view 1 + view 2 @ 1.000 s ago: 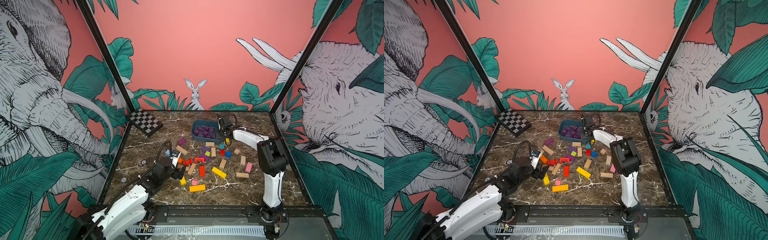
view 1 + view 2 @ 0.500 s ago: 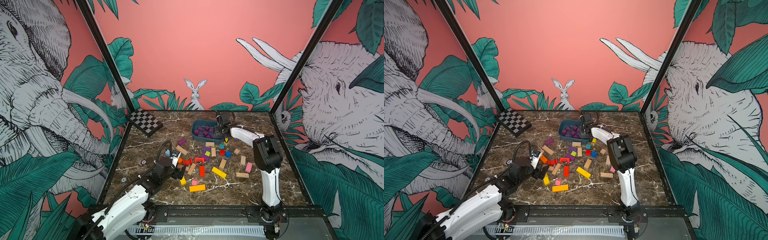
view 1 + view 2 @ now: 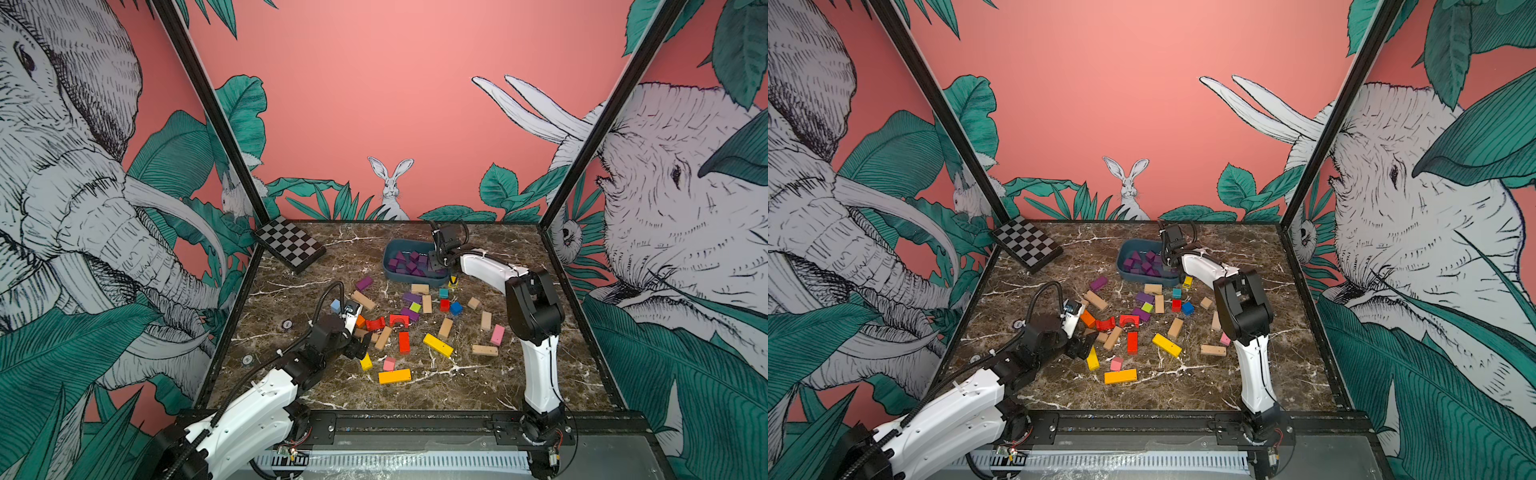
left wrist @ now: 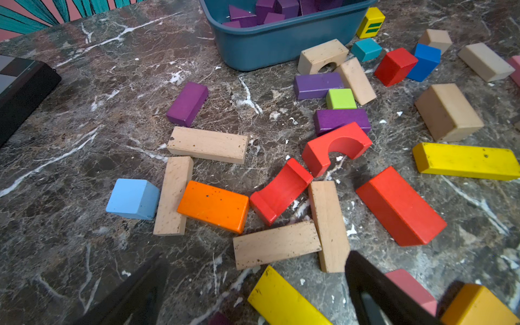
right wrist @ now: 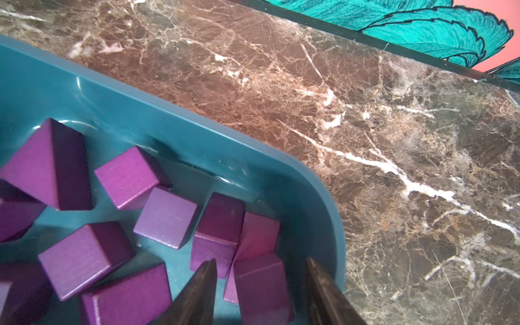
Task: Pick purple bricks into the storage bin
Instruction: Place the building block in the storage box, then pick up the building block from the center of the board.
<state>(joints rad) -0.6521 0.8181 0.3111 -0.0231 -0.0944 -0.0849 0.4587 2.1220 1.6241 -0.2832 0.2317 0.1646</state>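
1. Three purple bricks [image 4: 187, 104] loose on worktop [image 4: 84, 140], mid-frame in left wrist view, a fourth at its bottom edge; remainder inside storage bin [image 3: 411, 277], upper centre of a top view.
2. Right hand [image 5: 260, 261] released, low over bin corner, one brick lying free between jaws; could snag it or bin wall on lifting out.
3. Left hand [image 4: 253, 256] spread wide, empty, above mixed pile; could shove red arch [image 4: 315, 156] against purple bar just above it in frame.

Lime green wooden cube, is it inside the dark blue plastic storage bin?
No, the lime green wooden cube sits on the marble tabletop, outside the dark blue plastic storage bin.
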